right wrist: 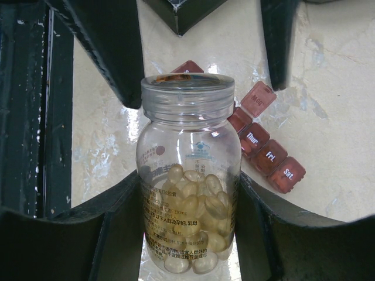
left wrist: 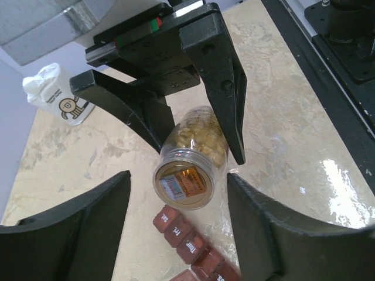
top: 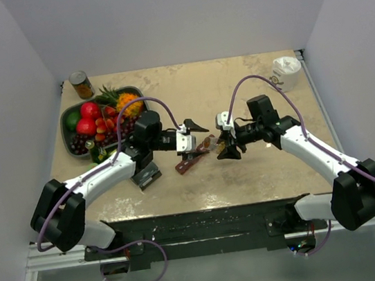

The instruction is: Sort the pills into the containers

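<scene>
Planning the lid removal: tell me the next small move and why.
Probably close the left end effector onto the lid: its fingers flank the lid with gaps on either side, while the right end effector clamps the bottle body.

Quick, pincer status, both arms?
Left pincer: open, straddling the pill bottle, gaps on both sides.
Right pincer: holding the pill bottle.

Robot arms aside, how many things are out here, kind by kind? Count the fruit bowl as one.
pill bottle: 1
pill organiser strip: 1
fruit bowl: 1
tin can: 1
white cup: 1
dark box: 1
Total: 6
</scene>
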### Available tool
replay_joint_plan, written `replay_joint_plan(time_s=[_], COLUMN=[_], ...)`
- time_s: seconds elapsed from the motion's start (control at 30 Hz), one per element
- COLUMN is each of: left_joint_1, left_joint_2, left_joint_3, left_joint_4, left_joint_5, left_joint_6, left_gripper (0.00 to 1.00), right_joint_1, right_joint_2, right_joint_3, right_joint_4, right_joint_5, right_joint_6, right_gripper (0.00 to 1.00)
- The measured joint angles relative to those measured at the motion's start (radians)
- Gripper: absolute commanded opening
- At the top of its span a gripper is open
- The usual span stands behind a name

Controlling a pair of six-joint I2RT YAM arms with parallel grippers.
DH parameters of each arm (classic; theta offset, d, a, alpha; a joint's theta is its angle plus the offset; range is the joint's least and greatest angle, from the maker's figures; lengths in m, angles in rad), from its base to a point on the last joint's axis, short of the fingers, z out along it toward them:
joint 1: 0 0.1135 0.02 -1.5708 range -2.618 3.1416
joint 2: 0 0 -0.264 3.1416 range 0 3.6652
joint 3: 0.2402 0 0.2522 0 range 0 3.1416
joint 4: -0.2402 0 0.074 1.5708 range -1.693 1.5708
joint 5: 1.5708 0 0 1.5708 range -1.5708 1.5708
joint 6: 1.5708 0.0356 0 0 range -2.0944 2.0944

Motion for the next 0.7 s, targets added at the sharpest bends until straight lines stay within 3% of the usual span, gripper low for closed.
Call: replay_joint_plan(time_s=[0.13,0.17,0.4,0.5,0.7], left_joint_1=[-0.005,-0.008,-0.010,-0.010,-0.010], left_joint_2=[0.024,0.026,0.028,0.030,0.058], left_joint_3=[0.022,0.024,0.039,0.051,0.107], left_joint_4=[-0.036,-0.044,-0.059,-0.060,-0.105], left_joint_5=[0.002,0.004,-0.008,-0.039,-0.123], left_joint_6=[0.017,0.023,-0.049,-0.202,-0.632], left_gripper=[0.39,0.30,0.09,0.00,0.00], right_joint_1=[-0.001,-0.002,-0.004,-0.005,-0.011], right_joint_2=[0.000,0.000,0.000,-0.001,-0.007], right_joint_3=[0.000,0.000,0.000,0.000,0.000], right_joint_4=[0.000,0.002,-0.001,0.002,0.005], right_joint_5=[0.000,0.001,0.000,0.000,0.012], right_joint_6=[0.000,-0.003,-0.007,-0.006,0.006], right_gripper=[0.00,0.00,0.00,0.00,0.00])
